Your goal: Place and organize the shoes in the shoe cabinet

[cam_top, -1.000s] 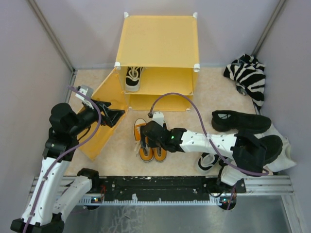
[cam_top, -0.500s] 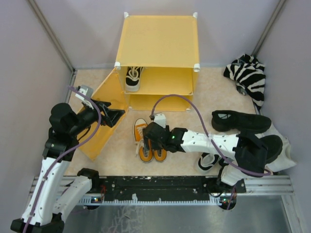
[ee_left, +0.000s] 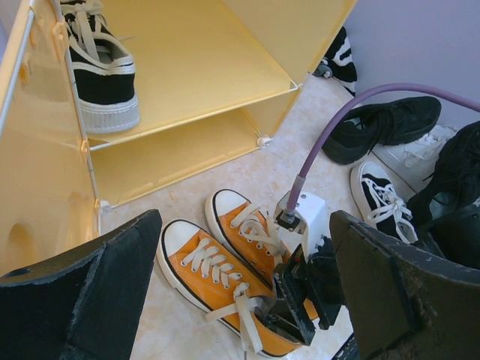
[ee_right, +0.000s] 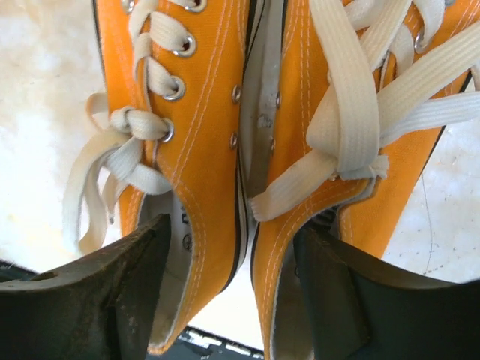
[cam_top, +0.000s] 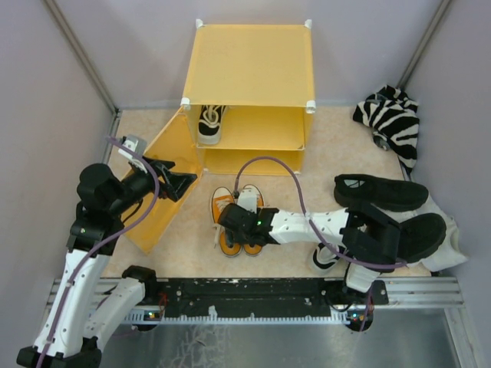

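Our right claw (ee_right: 229, 255), spread apart, straddles the adjoining walls of two orange canvas lace-up sneakers (ee_right: 206, 135); we judge this is to lift both together.

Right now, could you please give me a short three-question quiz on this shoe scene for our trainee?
1. True or false: both orange sneakers sit inside the shoe cabinet.
2. How many shoes are on the upper shelf? A) none B) one C) two
3. Which gripper has its fingers in the openings of the orange sneakers, and is it open or shut?

Key:
1. False; they stand on the floor in front of it.
2. B; one black-and-white sneaker, at the left end.
3. The right gripper, open, one finger in each shoe.
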Controlling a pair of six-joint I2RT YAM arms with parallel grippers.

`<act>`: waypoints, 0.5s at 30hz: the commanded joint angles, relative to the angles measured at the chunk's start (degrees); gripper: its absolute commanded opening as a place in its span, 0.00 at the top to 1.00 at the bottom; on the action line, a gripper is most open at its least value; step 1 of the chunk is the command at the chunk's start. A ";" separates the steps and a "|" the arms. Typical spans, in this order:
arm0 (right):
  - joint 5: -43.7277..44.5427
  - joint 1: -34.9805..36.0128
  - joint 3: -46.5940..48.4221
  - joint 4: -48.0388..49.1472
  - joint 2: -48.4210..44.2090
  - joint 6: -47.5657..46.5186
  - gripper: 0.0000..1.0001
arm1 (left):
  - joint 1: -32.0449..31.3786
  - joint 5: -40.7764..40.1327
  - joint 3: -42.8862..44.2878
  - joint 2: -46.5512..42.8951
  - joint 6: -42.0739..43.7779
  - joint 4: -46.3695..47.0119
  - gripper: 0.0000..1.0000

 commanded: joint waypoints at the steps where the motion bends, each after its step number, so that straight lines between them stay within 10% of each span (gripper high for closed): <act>1: 3.77 0.38 0.25 2.59 3.43 1.77 0.40 | -0.29 0.05 -0.12 -0.76 0.38 0.04 0.01; 15: 9.70 0.63 -0.72 -0.30 1.19 -1.23 1.00 | -0.28 -0.86 -0.01 -1.80 0.99 -1.00 0.01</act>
